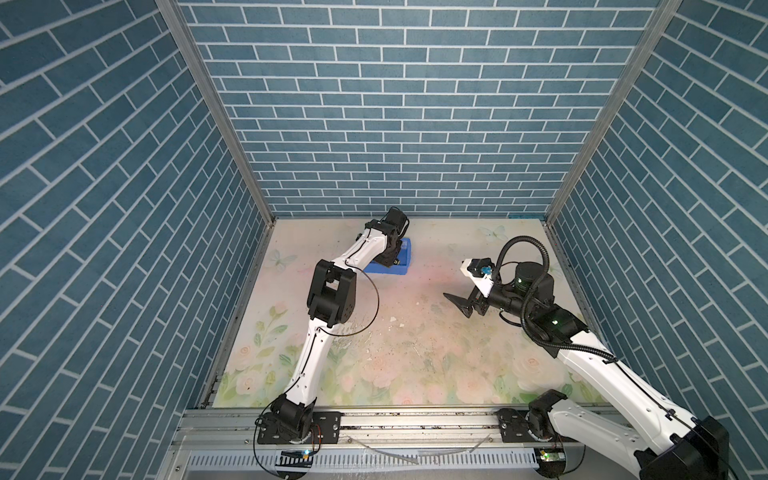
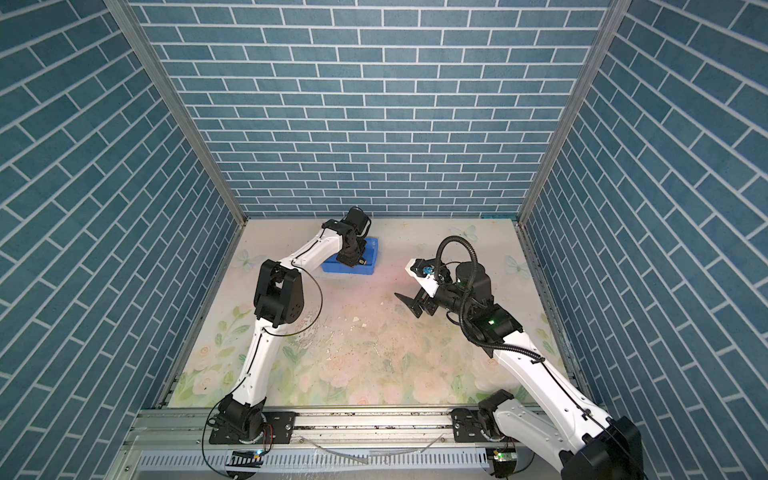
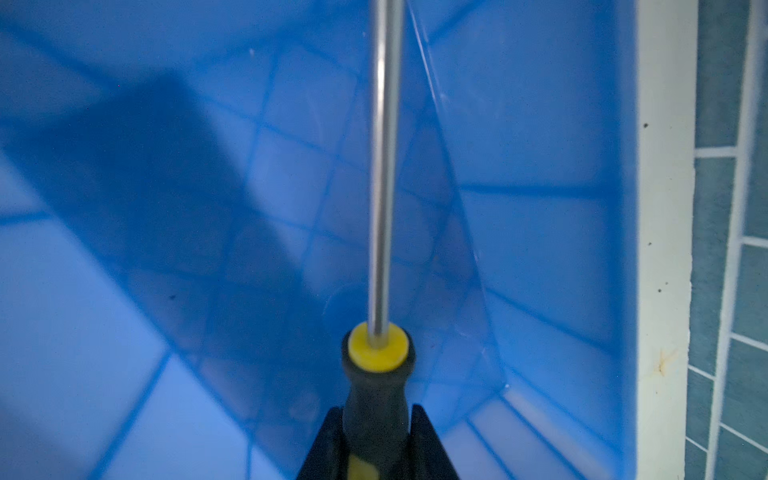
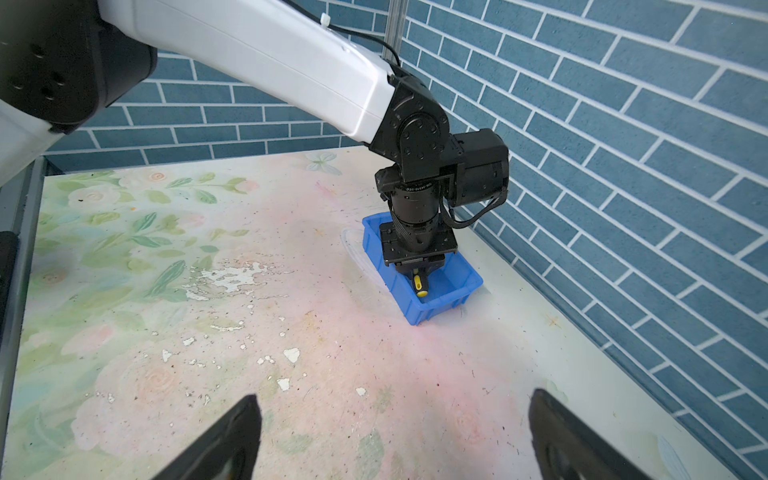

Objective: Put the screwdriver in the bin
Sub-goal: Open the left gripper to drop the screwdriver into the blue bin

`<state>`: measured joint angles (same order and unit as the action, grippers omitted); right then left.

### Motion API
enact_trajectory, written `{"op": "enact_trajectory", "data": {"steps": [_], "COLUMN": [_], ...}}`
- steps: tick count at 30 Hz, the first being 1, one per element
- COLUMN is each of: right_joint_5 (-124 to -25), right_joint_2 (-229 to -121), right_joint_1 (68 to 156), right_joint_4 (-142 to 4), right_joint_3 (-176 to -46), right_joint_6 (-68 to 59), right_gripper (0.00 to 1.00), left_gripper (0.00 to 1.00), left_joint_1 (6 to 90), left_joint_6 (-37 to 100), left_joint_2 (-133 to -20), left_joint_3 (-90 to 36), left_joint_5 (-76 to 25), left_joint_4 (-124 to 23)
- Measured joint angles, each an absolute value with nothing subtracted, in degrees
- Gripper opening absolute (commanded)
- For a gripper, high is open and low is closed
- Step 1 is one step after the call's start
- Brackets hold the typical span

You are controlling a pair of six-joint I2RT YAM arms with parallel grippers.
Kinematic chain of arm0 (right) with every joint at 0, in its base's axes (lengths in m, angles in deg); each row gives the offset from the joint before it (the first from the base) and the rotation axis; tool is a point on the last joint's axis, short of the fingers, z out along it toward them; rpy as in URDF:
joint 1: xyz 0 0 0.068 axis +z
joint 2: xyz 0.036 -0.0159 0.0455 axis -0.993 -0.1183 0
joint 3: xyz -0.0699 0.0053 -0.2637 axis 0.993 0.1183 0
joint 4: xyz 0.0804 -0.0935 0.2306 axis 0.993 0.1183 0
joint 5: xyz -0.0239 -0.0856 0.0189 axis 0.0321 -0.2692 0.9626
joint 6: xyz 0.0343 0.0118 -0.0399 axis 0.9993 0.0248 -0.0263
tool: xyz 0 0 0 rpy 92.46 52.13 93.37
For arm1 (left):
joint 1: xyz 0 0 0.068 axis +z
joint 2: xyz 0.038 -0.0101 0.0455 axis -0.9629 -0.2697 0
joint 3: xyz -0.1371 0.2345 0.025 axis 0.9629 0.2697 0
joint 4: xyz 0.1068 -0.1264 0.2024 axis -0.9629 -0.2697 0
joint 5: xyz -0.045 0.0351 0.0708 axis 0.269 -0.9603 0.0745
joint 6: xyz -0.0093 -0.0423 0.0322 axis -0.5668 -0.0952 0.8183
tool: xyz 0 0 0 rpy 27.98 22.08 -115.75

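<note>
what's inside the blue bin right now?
The screwdriver, held by the shut left pincer, down between the bin walls. Elsewhere, bare blue floor. The left arm covers part of the floor; the shaft tip is out of view.

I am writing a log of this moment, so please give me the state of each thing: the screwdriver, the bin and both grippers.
screwdriver: held by its handle in the left gripper, shaft over the floor of the bin, not yet released.
left gripper: shut on the screwdriver, lowered into the bin.
bin: upright on the table.
right gripper: open, empty, above the table, apart from the bin.
</note>
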<state>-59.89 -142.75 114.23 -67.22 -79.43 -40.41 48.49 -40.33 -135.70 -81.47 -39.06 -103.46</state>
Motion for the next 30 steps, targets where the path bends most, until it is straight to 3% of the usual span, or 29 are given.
{"op": "enact_trajectory", "data": {"steps": [4, 9, 20, 22, 30], "right_joint_5": [-60.76, -62.23, -67.50, -68.57, -73.75], "right_joint_2": [-142.38, -141.35, -139.17, -139.17, -138.82], "right_joint_1": [114.30, 114.30, 114.34, 114.32, 113.86], "right_joint_4": [-67.28, -69.34, -72.22, -72.62, -76.70], "right_joint_3": [-79.40, -79.32, -77.77, -77.52, -73.87], "right_joint_6": [-40.06, -38.31, -35.92, -35.88, -32.93], "right_gripper": [0.99, 0.99, 0.99, 0.99, 0.99], "left_gripper": [0.53, 0.71, 0.95, 1.00, 1.00], "left_joint_1": [48.46, 48.46, 47.72, 47.15, 43.72], "left_joint_6": [-40.55, -38.56, -24.55, -19.87, -0.01], "left_joint_2": [-135.70, -135.35, -125.75, -121.71, -102.17], "left_joint_3": [-81.60, -81.69, -79.17, -75.59, -46.94], "left_joint_5": [-38.69, -39.43, -44.24, -46.12, -53.90], "left_joint_4": [-103.18, -102.20, -100.58, -99.35, -83.97]}}
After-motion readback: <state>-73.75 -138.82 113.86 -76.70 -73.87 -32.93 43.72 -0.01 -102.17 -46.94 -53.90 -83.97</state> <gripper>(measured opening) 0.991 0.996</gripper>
